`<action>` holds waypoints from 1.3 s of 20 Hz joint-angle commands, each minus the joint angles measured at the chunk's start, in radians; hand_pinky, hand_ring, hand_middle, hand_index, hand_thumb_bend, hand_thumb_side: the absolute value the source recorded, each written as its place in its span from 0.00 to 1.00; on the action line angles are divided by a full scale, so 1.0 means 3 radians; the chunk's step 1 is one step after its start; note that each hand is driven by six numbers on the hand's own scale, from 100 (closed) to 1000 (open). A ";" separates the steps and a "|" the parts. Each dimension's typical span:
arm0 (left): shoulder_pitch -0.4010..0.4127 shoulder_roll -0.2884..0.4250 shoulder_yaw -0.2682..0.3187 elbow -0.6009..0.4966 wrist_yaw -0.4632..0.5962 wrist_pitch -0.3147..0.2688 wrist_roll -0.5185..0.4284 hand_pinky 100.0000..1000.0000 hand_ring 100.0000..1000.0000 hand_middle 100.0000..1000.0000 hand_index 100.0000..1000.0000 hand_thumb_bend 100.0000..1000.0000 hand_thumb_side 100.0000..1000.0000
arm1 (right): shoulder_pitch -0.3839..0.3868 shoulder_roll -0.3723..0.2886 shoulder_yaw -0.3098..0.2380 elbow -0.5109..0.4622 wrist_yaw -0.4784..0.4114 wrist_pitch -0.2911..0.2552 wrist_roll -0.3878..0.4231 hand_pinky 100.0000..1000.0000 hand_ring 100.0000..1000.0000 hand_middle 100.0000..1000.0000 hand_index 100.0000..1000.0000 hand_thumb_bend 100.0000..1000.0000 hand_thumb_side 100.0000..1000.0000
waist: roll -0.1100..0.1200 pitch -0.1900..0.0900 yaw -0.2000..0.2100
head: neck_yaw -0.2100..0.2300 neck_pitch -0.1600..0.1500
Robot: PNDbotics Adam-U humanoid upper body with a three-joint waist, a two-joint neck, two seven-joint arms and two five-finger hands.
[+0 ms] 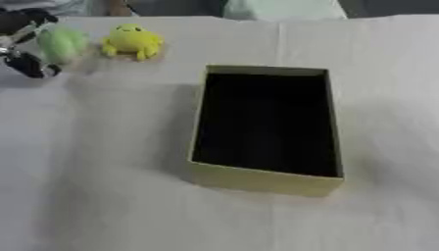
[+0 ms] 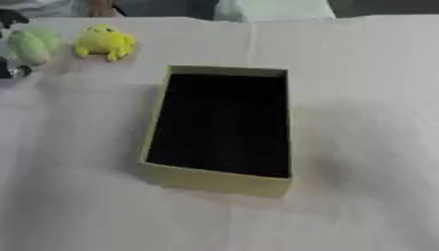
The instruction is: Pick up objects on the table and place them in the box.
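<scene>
The box (image 1: 266, 182) sits empty mid-bench while the left hand (image 1: 24, 44), fingers spread round a green object (image 1: 61, 44), straddles it beside the yellow toy (image 1: 132, 41), likely for lifting.

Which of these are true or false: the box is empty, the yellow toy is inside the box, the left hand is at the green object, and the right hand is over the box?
1. The box is empty. True: only its dark interior shows.
2. The yellow toy is inside the box. False: it sits on the table, beyond the box's far left corner.
3. The left hand is at the green object. True: dark fingers flank it.
4. The right hand is over the box. False: it shows in neither view.
</scene>
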 commanded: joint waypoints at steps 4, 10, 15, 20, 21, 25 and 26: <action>-0.0112 0.0163 0.0052 -0.0040 -0.0046 -0.0026 -0.0088 0.85 0.89 0.98 0.97 0.34 0.00 | -0.0026 -0.0111 -0.0041 -0.0053 0.0023 0.0003 -0.0022 0.74 0.69 0.65 0.75 0.05 1.00 | -0.0018 -0.0058 0.0003 | 0.0033 -0.0049; -0.0142 0.0199 0.0069 -0.0053 -0.0159 -0.0011 -0.0079 0.84 0.87 0.98 0.97 0.34 0.00 | -0.0029 -0.0113 -0.0039 -0.0053 0.0023 0.0001 -0.0024 0.74 0.69 0.64 0.75 0.06 1.00 | -0.0020 -0.0054 -0.0019 | 0.0073 -0.0095; -0.0180 0.0234 0.0089 -0.0091 -0.0224 0.0016 0.0014 0.85 0.86 0.95 0.96 0.35 0.00 | -0.0004 -0.0123 -0.0048 -0.0053 0.0030 0.0002 -0.0037 0.74 0.69 0.64 0.75 0.06 1.00 | -0.0015 -0.0058 -0.0024 | 0.0082 -0.0102; -0.0180 0.0263 0.0089 -0.0073 -0.0249 0.0020 -0.0020 0.85 0.86 0.94 0.96 0.37 0.00 | 0.0002 -0.0132 -0.0044 -0.0053 0.0035 0.0004 -0.0037 0.74 0.68 0.64 0.75 0.06 1.00 | -0.0003 -0.0056 -0.0022 | 0.0087 -0.0118; -0.0179 0.0266 0.0091 -0.0071 -0.0250 0.0019 -0.0035 0.85 0.86 0.94 0.96 0.37 0.00 | 0.0002 -0.0133 -0.0044 -0.0053 0.0036 0.0004 -0.0038 0.74 0.68 0.64 0.75 0.06 1.00 | -0.0003 -0.0055 -0.0023 | 0.0088 -0.0120; -0.0175 0.0268 0.0099 -0.0072 -0.0248 0.0023 -0.0060 0.86 0.87 0.90 0.95 0.39 0.00 | 0.0000 -0.0133 -0.0044 -0.0053 0.0037 0.0004 -0.0039 0.74 0.68 0.64 0.75 0.06 1.00 | -0.0006 -0.0037 -0.0033 | 0.0100 -0.0141; -0.0174 0.0271 0.0105 -0.0066 -0.0252 0.0036 -0.0059 0.86 0.87 0.90 0.93 0.39 0.00 | -0.0006 -0.0132 -0.0045 -0.0053 0.0038 0.0003 -0.0040 0.74 0.68 0.64 0.75 0.06 1.00 | -0.0008 -0.0017 -0.0042 | 0.0112 -0.0162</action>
